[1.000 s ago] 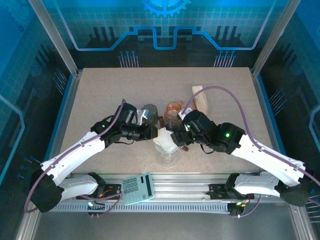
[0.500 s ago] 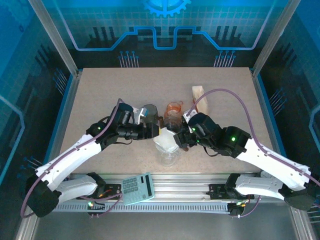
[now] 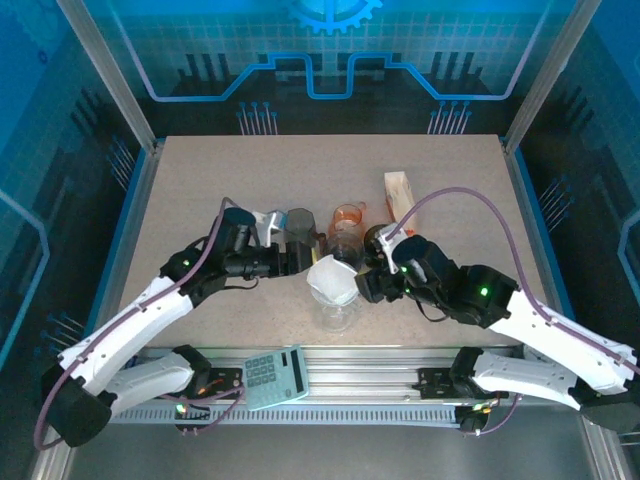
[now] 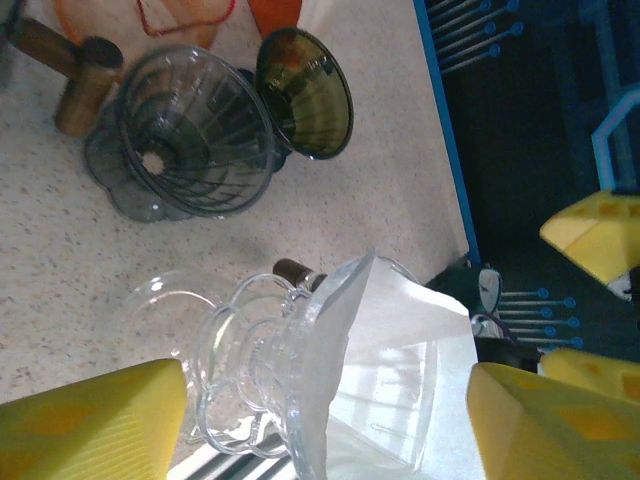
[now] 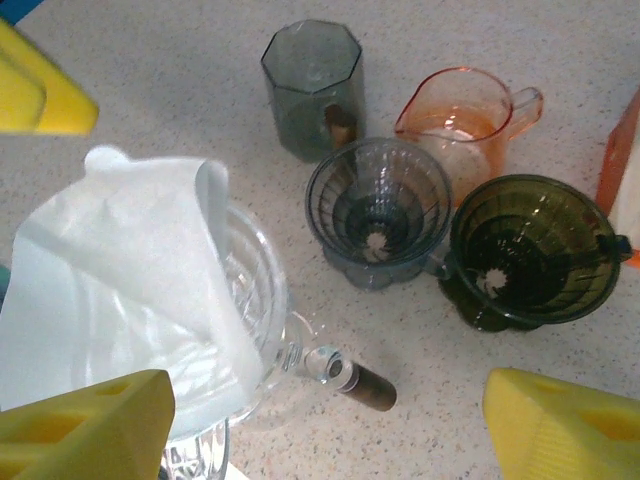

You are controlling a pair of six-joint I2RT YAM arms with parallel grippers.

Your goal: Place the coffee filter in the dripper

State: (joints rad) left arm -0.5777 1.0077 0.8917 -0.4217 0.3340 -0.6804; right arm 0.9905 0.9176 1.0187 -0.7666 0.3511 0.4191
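White filter, grey dripper, orange jug nearby

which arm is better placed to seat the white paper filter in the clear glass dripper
Probably left: the left gripper straddles the white paper filter, jaws open; the right gripper sits offset.

No legible text, even on the calculator keys

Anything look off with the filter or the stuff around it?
Yes: the white filter sits askew in the clear dripper. It leans toward one side, with one edge standing well above the rim while the opposite wall is bare. Nothing nearby looks spilled or tipped.
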